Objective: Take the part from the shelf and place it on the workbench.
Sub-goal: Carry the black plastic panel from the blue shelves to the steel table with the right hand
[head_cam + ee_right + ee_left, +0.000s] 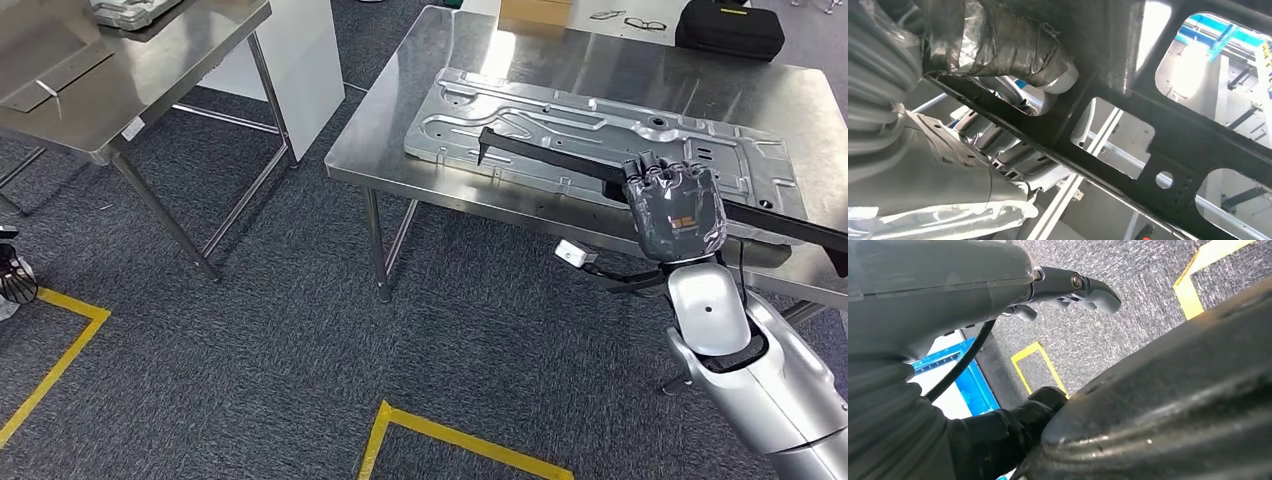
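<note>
The part (560, 165) is a long, thin black bar of metal. In the right wrist view (1168, 145) it looks like a flat frame with several cut-out windows and one small round hole, and its surface is dull and dark. In the head view its far end has a short hook that bends down toward the silver plate.

Its long axis runs across the workbench (420, 150), from the upper left near the middle of the bench down to the right edge of the picture. The hooked end points to the left and away from the robot. The part is above a large pressed silver plate (560, 115) that lies flat on the workbench. I cannot tell whether the bar touches the plate or is just over it.

The right hand (675, 205) holds the part near its middle. The fingers are curled over the bar from above, and the back of the hand, wrapped in clear film, faces the camera. In the right wrist view the taped thumb (1013, 50) presses against the frame.

The left hand (1068, 290) is seen in the left wrist view over the grey carpet (1108, 335) with yellow floor tape (1035, 362). Its fingers are partly bent and hold nothing that I can see; how far they are closed I cannot tell.
</note>
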Motion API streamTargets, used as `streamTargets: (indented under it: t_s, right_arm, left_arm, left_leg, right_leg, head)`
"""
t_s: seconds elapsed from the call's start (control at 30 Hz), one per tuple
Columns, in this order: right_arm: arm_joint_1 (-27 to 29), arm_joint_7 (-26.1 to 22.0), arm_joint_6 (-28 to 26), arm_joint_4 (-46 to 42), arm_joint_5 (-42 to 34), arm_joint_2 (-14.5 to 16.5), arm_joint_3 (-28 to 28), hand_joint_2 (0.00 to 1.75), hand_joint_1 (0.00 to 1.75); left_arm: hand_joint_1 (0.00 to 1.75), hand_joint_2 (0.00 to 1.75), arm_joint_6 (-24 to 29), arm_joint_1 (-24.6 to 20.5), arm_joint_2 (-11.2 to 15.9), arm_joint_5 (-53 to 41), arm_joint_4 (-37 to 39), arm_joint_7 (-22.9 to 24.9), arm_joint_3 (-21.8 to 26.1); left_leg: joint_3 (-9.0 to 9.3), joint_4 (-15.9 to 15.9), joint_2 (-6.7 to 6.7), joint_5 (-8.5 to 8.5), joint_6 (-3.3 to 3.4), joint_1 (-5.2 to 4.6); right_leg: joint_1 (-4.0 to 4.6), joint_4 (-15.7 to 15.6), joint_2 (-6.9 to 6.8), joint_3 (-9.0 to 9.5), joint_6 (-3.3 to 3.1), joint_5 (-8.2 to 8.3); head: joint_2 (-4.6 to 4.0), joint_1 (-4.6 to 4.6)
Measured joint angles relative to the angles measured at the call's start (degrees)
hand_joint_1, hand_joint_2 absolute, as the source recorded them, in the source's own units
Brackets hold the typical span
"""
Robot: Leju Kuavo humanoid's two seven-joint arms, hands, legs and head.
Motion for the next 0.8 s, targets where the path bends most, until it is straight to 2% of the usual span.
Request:
streamTargets:
  t_s: [0.43,0.57,0.63,0.7,0.77,0.8]
  right_arm:
    - [0.47,1.99,-0.16,-0.67,0.02,-0.14,-1.18,1.75,1.75]
    - [0.79,2.68,-0.49,-0.62,0.02,-0.15,-1.20,1.75,1.75]
    - [0.91,2.63,-0.59,-0.63,0.02,-0.22,-1.44,1.75,1.75]
    - [1.04,2.44,-0.73,-0.63,0.02,-0.49,-1.99,1.75,1.75]
    - [1.29,2.03,-0.81,-0.59,0.02,-0.86,-2.47,1.75,1.75]
    - [1.49,1.77,-0.83,-0.56,0.02,-0.99,-2.59,1.75,1.75]
  left_arm:
    - [0.00,1.75,0.33,0.03,0.01,0.04,0.00,0.23,-0.35]
    - [0.00,1.75,-0.02,0.07,0.16,0.10,0.00,0.21,-0.37]
    - [0.00,1.75,-0.14,0.09,0.19,0.12,-0.01,0.14,-0.38]
    - [0.00,1.75,-0.21,0.02,0.17,0.12,-0.01,0.04,-0.39]
    - [0.00,1.75,-0.25,-0.15,0.15,0.12,0.00,-0.02,-0.39]
    - [0.00,1.75,-0.28,-0.22,0.15,0.12,0.00,-0.04,-0.39]
  left_leg:
    - [0.13,0.00,0.10,0.07,0.12,0.02]
    - [0.06,0.13,0.07,-0.33,1.03,-0.38]
    - [0.94,-1.12,0.00,-0.05,1.63,-0.02]
    - [1.90,-2.28,-0.05,0.36,2.18,0.27]
    - [2.09,-2.30,-0.25,0.28,2.37,0.15]
    - [2.12,-2.14,-0.42,0.10,2.34,0.15]
  right_leg:
    - [0.07,0.08,0.11,-0.02,0.13,0.02]
    - [-0.32,-0.38,0.01,0.20,0.99,0.08]
    - [-0.37,-0.01,0.52,0.26,1.26,-0.35]
    - [-0.38,3.96,1.83,-1.53,1.21,-2.49]
    - [-0.32,11.19,2.83,-5.69,1.16,-5.27]
    - [-0.34,13.80,2.99,-7.52,1.24,-5.69]
  head:
    - [0.00,0.00]
    - [0.00,-0.01]
    - [0.00,-0.01]
    - [0.00,0.00]
    - [0.00,0.00]
    - [0.00,0.00]
